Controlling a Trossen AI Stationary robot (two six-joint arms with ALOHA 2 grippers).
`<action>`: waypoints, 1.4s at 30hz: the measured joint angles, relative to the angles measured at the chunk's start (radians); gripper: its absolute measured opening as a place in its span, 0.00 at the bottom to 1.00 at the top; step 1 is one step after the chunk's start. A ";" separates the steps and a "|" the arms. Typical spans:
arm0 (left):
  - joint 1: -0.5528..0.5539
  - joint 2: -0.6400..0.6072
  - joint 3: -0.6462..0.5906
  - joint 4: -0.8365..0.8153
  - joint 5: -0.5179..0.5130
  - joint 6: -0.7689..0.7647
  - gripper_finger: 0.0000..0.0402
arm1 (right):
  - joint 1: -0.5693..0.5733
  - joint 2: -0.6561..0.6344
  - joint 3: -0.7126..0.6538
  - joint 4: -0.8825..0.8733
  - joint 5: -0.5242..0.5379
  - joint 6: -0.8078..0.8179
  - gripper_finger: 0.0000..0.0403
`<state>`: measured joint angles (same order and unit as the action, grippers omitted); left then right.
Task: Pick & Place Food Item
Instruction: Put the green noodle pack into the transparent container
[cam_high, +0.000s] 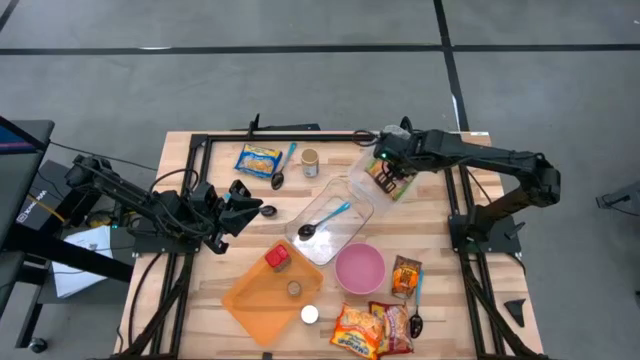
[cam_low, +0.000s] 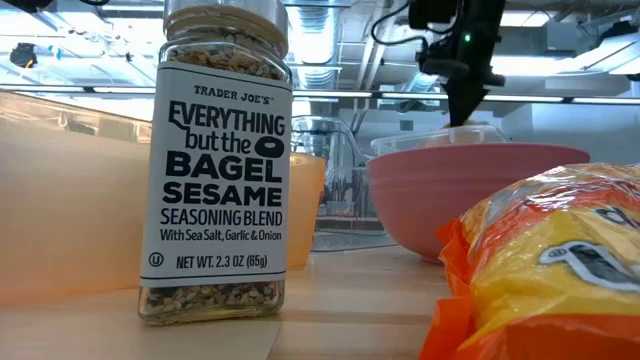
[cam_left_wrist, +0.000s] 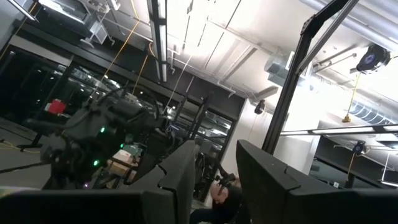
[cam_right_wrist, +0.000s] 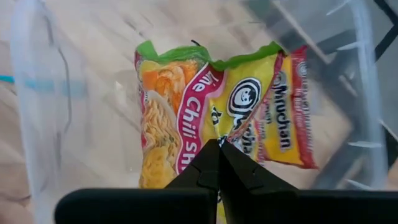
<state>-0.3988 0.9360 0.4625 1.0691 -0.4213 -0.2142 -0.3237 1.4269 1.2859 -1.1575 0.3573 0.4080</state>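
Observation:
My right gripper (cam_right_wrist: 219, 149) is shut on a yellow-and-red ramen packet (cam_right_wrist: 211, 106) with a green end. It holds the packet over a clear plastic container (cam_high: 335, 215); in the high view the packet (cam_high: 385, 180) shows in the container's middle. A blue-handled spoon (cam_high: 325, 220) lies on a separate clear tray beside the container. In the low view this gripper (cam_low: 465, 95) comes down behind the pink bowl (cam_low: 470, 190). My left gripper (cam_high: 250, 205) waits at the table's left, tilted upward, its fingers (cam_left_wrist: 180, 180) apart with nothing between them. My right gripper pinches the ramen packet between its two shut fingers near the packet's middle. The fingers slant steeply down from above. The packet hangs below them inside the container's outline; whether its lower end touches the container I cannot tell.
A pink bowl (cam_high: 359, 268) stands near the container. An orange tray (cam_high: 255, 300) holds a red item, and a seasoning jar (cam_low: 215, 160) stands just outside it. More ramen packets (cam_high: 375, 328) lie at the near edge. A yellow packet (cam_high: 258, 158), a spoon and a can (cam_high: 310, 162) sit at the far side.

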 joint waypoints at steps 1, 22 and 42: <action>0.000 0.000 0.000 -0.001 0.000 0.000 0.28 | 0.000 0.000 -0.018 0.018 -0.002 0.000 0.00; -0.004 0.000 0.000 -0.011 0.000 -0.030 0.28 | -0.028 0.120 -0.146 0.194 -0.001 -0.024 0.00; -0.005 0.000 0.000 -0.014 0.000 -0.031 0.28 | -0.031 0.135 -0.144 0.202 0.024 -0.068 0.01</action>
<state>-0.4034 0.9363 0.4625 1.0550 -0.4213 -0.2447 -0.3550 1.5620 1.1419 -0.9558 0.3815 0.3401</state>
